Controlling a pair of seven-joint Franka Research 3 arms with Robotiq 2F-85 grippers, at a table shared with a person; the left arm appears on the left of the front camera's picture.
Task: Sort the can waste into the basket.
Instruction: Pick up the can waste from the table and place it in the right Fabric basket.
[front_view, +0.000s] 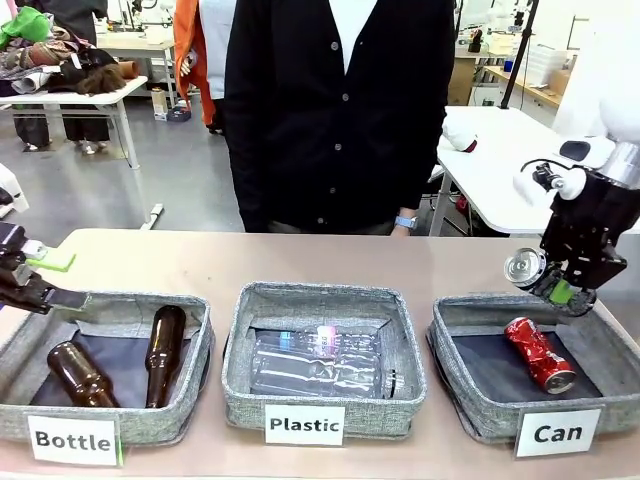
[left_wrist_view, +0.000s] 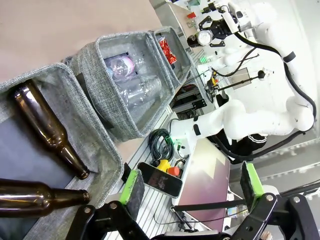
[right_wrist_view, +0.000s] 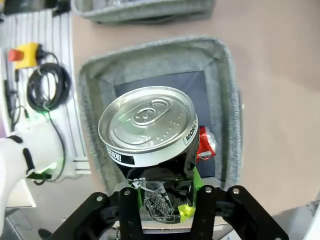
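Now the right gripper (right_wrist_view: 162, 200) grips the black can (right_wrist_view: 147, 132) above the Can basket (right_wrist_view: 90, 125). Next, let go so it drops beside the red can (front_view: 540, 354). The left gripper (left_wrist_view: 192, 192) hangs open.

red can (front_view: 539, 354): dented, in basket (front_view: 470, 405) | black can (front_view: 524, 268): above basket
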